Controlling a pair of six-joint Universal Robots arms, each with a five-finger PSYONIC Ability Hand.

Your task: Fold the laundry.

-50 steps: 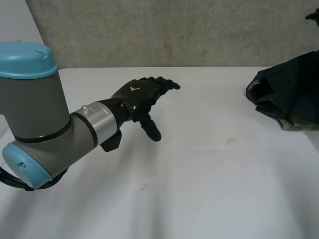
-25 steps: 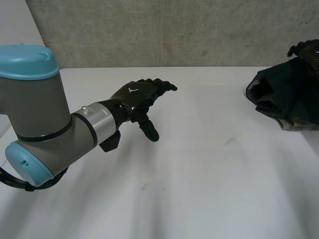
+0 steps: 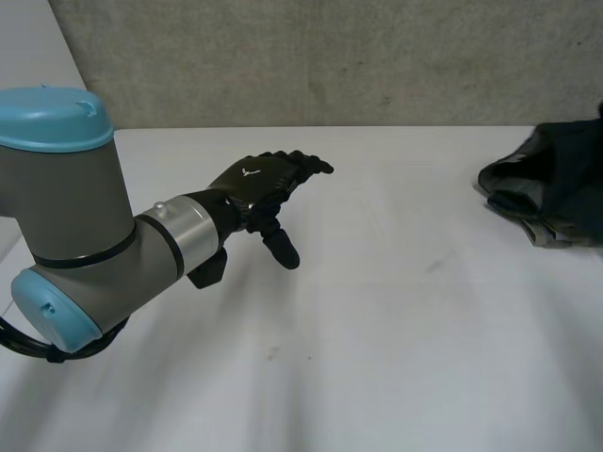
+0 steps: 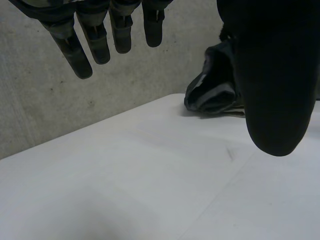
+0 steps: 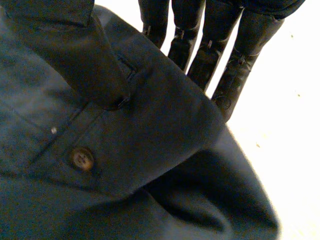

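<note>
garment: dark garment (image 3: 551,188), partly folded, in layers at the 3 o'clock edge of the table (image 3: 377,330) in the head view. Not spread out, but already partly folded.
change: against half a second ago, the garment has slid further toward 3 o'clock and sits lower. Its raised top has sagged.
meaning: I judge my right hand is folding the cloth over onto the layers below. The task is well under way. The fold needs to be laid down where the garment is.
right hand: right hand (image 5: 100,70) has its thumb pressed onto the garment (image 5: 150,150) just beside a button (image 5: 81,159). The straight fingers (image 5: 235,65) are on the far side of the fold, so the cloth is pinched between thumb and fingers.
left hand: left hand (image 3: 264,184) hovers over bare table at about 9 o'clock from table centre. Fingers are loosely extended, the thumb hangs down, and it holds nothing. It is well apart from the garment, which lies at its 3 o'clock.
left arm: left arm (image 3: 94,235) comes in from 8 o'clock.
right wrist view adds: button and stitched seams, likely a waistband, so probably trousers. The head view gives just dark folded cloth.
left wrist view adds: past the thumb of my left hand (image 4: 270,90), the garment (image 4: 212,92) shows a paler rolled edge against the wall, with open table under my palm.
head view adds: the overall layout and the gap between the idle hand and the cloth.
</note>
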